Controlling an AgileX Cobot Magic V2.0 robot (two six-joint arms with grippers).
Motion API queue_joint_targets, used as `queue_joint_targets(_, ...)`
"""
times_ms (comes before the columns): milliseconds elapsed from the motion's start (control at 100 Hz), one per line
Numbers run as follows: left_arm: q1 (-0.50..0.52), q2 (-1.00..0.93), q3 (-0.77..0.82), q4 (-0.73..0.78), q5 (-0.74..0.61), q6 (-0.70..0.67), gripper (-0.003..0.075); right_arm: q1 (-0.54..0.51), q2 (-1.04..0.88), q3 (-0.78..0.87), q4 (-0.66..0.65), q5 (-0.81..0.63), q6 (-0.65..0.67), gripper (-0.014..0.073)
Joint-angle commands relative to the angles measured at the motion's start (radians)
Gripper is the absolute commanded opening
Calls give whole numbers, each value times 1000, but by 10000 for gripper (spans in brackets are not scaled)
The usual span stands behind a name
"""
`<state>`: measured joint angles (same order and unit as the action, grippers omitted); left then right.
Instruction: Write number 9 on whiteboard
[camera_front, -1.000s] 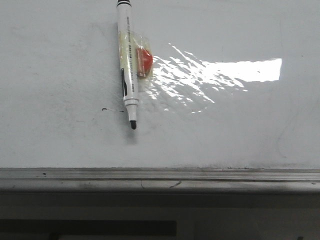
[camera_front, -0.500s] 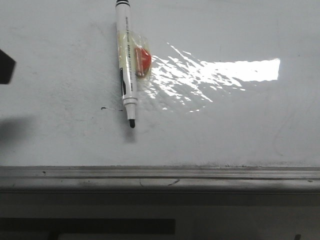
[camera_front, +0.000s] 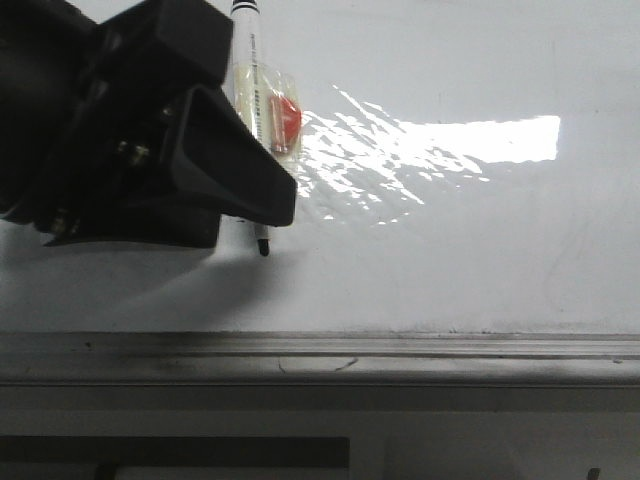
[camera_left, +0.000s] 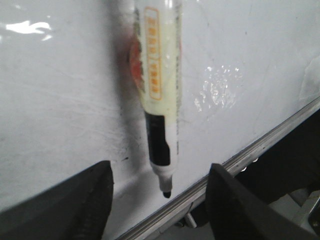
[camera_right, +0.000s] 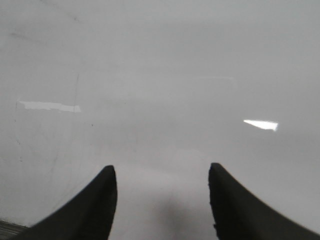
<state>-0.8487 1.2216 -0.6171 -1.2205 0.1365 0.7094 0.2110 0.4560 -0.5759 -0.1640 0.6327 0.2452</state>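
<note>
Bright light glare (camera_front: 470, 140) above — dark ledge (camera_front: 320, 420) below the rim.

Marker (camera_front: 248, 30): white barrel, black printing, black tip (camera_front: 264, 249) pointing down; middle of barrel hidden in front view. Wrist view (camera_left: 158, 85) shows yellowed label with orange lettering, black band above the nib.
Tape (camera_front: 262, 82): clear, yellowish, wrapped across the barrel.
Red piece (camera_front: 287, 121): under the tape, touching the marker's right side.
Glare patch (camera_front: 480, 140): bright, right of the marker.
Small dark specks (camera_left: 123, 159): just beside the nib.
</note>
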Motion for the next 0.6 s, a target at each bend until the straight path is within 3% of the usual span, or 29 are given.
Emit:
queue_joint_targets(0,-10,10,-25,-42,-105,3,398,-4,15,-36,14,-79,-12,357)
queue_joint_targets(120,-10,18,-25,-50,-137,3,393,-4,15,-36,49,-93,-12,357)
queue_joint_targets(190,-10,18,-25,-72,-163,3,351,-4,15,-36,61,-99,-12,357)
queue_joint_targets(260,-10,18,-25,-85,-174,3,240,-4,15,-36,68,-102,-12,357)
queue_joint_targets(360,-10,18,-25,-82,-163,7,-20,0,15,-36,86,-102,-35,357)
queue_joint_targets(480,-10,12,-36,-28,-79,14,-20,0,15,-43,254,-102,-233,357)
queue_joint_targets(590,-10,-5,-64,113,94,80,-20,0,17,-66,478,-48,-531,357)
